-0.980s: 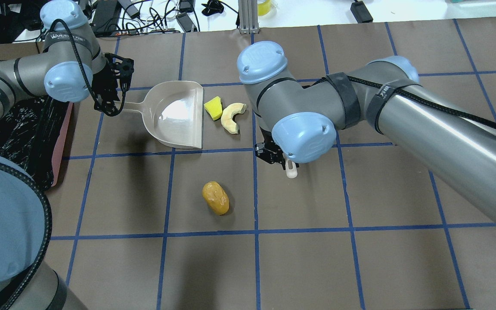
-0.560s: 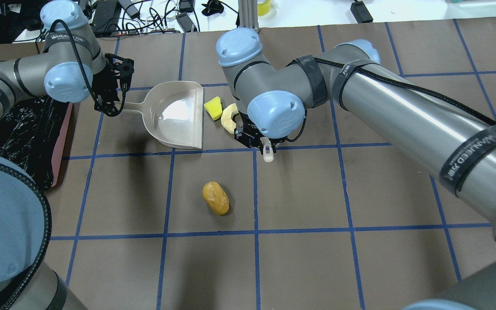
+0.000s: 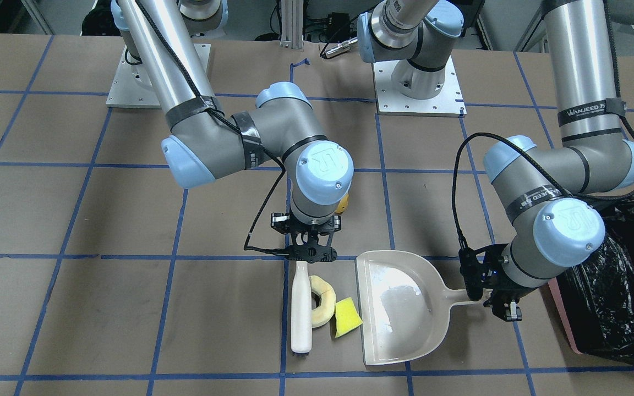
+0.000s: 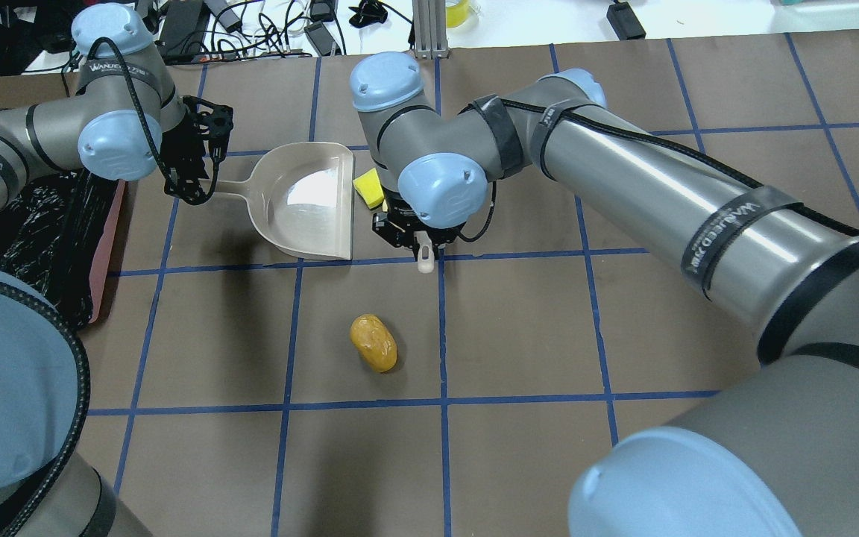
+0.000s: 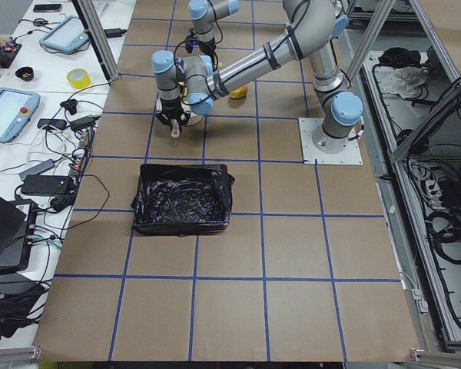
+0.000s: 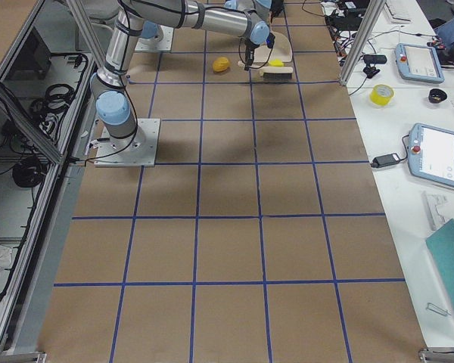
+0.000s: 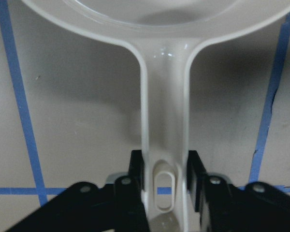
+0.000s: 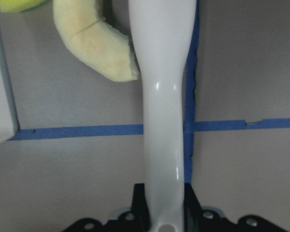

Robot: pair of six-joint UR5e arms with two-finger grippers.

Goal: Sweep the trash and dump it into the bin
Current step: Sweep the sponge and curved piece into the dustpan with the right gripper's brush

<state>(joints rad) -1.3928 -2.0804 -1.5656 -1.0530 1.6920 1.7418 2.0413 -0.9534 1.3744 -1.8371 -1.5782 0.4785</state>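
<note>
The right hand [image 3: 307, 256] is seen at the centre of the front-facing view, pointed down and closed on the upper end of a white brush [image 3: 301, 308]. The grip is confirmed in the right wrist view, where the handle is pinched between the two fingers [image 8: 140, 203] at the bottom edge. The brush is laid along a blue tape line of the brown surface [image 3: 75, 308], with its bristle end toward the lower edge of the front-facing view.

The pale curved piece of peeled banana is pressed against the right side of the brush. The yellow wedge [image 3: 347, 317] is in contact with the banana and is set just beside the open lip of the beige dustpan [image 3: 405, 335]; whether wedge and lip touch cannot be told. The golden-brown lump [image 4: 373, 342] is left apart from the other two scraps, below centre in the overhead view, alone in a grid square.

The left hand [image 7: 166, 171] is clamped on the end of the dustpan's handle, one finger on each side of it, as shown in the left wrist view. The dustpan is held tilted, its handle raised off the surface, its open side turned toward the scraps, and nothing is contained in it.

The pink bin [image 3: 562, 308], lined with a crinkled black bag [image 3: 614, 286], is found at the right edge of the front-facing view, beyond the left hand.
</note>
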